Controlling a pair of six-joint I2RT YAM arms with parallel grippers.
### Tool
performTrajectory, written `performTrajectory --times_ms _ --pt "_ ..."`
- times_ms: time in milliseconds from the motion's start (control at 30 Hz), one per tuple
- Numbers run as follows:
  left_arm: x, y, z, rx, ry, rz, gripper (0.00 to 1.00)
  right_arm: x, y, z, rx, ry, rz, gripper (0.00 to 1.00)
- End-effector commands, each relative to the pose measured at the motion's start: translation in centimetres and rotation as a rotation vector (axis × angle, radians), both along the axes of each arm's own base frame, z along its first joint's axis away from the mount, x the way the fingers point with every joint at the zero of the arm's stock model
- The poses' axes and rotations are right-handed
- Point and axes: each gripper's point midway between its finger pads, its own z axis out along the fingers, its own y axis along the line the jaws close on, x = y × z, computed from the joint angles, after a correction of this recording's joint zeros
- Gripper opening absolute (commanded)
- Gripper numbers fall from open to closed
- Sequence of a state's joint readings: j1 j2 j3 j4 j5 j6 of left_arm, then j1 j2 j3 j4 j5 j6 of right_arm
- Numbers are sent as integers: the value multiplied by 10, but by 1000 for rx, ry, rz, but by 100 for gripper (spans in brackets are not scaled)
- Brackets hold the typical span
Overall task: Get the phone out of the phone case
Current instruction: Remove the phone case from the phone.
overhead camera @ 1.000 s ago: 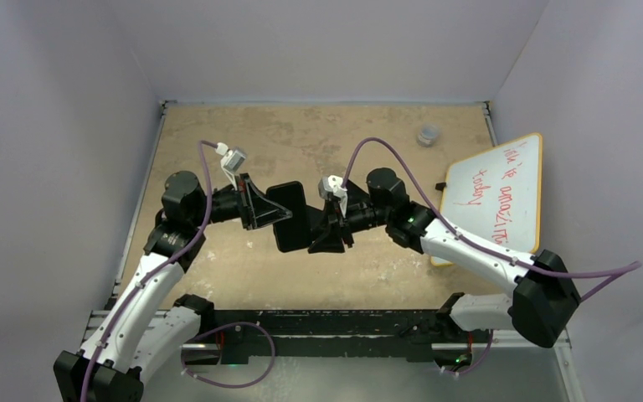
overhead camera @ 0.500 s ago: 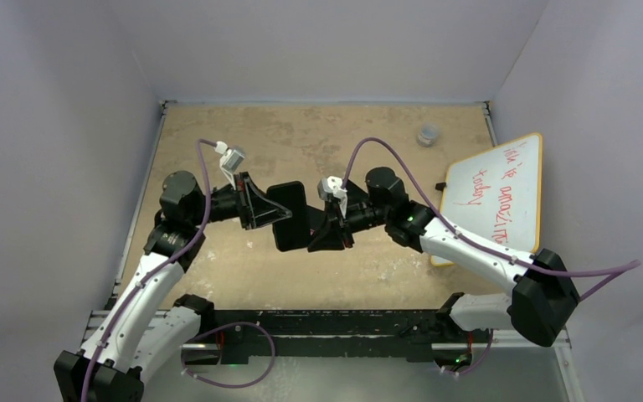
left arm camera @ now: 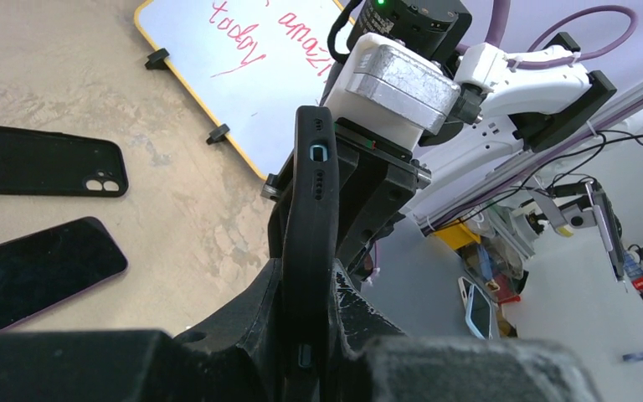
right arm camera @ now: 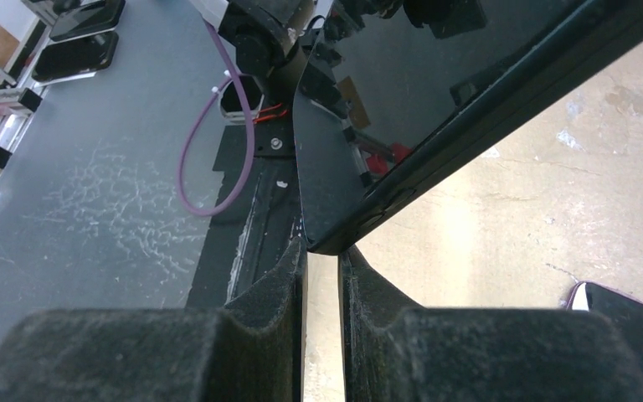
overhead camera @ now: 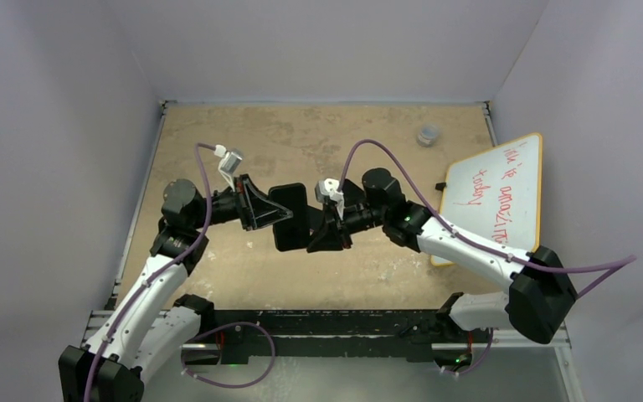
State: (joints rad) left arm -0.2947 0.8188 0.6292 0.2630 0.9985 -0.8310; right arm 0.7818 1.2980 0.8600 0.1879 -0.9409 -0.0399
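Arms meet mid-air: left gripper [left arm camera: 310, 289] clamps the cased phone [overhead camera: 289, 199], right gripper [right arm camera: 322, 260] pinches its corner; whiteboard [overhead camera: 494, 197] lies to its right.

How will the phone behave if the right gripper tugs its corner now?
Likely stiff: the phone spans between left gripper and right gripper without sagging. Its screen shows sharp reflections, so probably slippery; a corner pinch could slide off. The case lip may flex first.

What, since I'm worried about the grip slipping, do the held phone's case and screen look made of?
Case: looks like matte black rubbery plastic; dull, no glare, moulded port cutouts. Screen: probably glass, glossy; it shows sharp mirror-like reflections.
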Motion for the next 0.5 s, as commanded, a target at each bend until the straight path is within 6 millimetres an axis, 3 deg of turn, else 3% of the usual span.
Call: performTrajectory --times_ms 0,467 --pt "-35 -7 31 -86 -22 -140 0 45 14 9 20 -173 -153 0" --pt "-36 -12 30 -125 29 -160 0 64 26 4 -2 -441 -176 0"
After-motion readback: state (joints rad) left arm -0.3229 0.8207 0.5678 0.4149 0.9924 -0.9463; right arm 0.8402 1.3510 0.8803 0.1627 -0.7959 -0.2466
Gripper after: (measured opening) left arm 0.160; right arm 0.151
